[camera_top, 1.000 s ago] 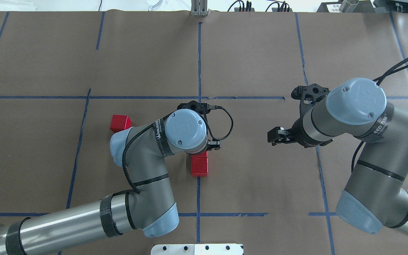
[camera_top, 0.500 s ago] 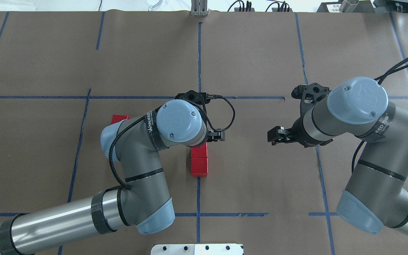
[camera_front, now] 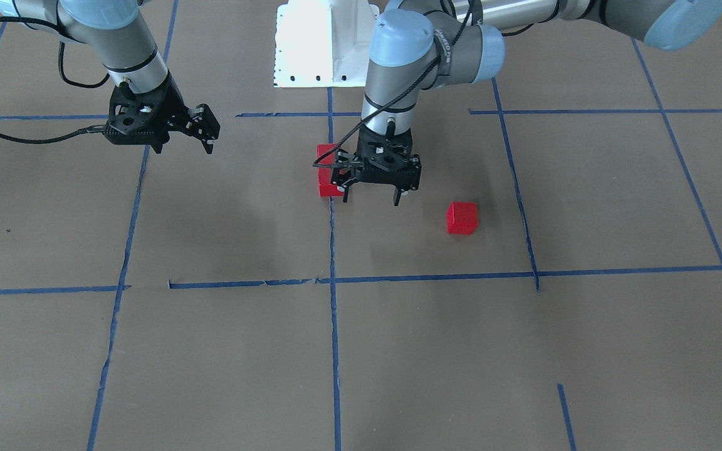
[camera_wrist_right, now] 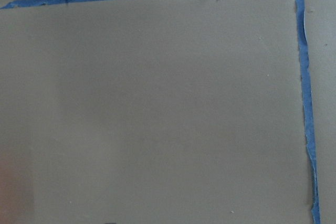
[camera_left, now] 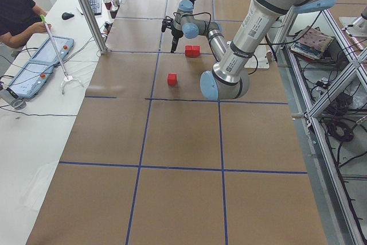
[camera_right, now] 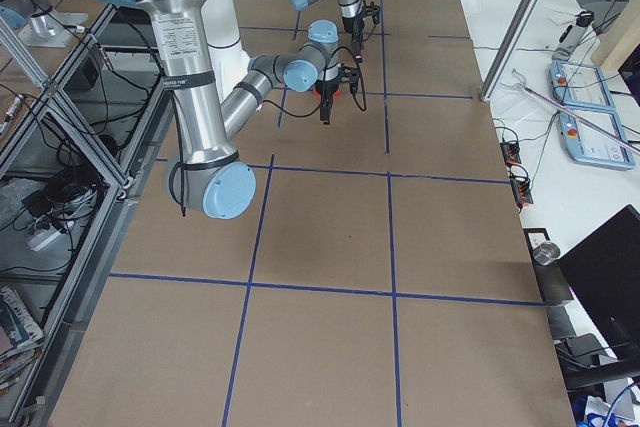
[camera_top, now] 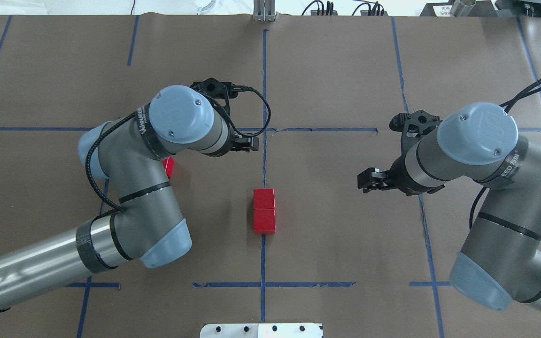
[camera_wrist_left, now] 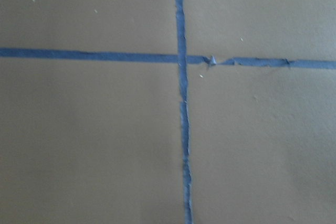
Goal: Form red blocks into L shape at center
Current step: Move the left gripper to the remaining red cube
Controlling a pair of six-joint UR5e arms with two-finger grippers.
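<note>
Red blocks (camera_top: 264,198): two sit touching, in line on the centre tape (camera_top: 264,159), forming the L's long leg. The third (camera_front: 462,217) lies well left. The left hand (camera_front: 370,195), wide and empty, probably fetches it next. The right hand (camera_front: 207,134) waits with fingers apart.

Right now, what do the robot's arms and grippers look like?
Both the left arm and the right arm are silver-grey metal tubes with rounded pale blue joint caps and black bands. A black strap with white lettering wraps each wrist, and a thin black cable runs to it. The left gripper and the right gripper are black, with two short fingers.
</note>
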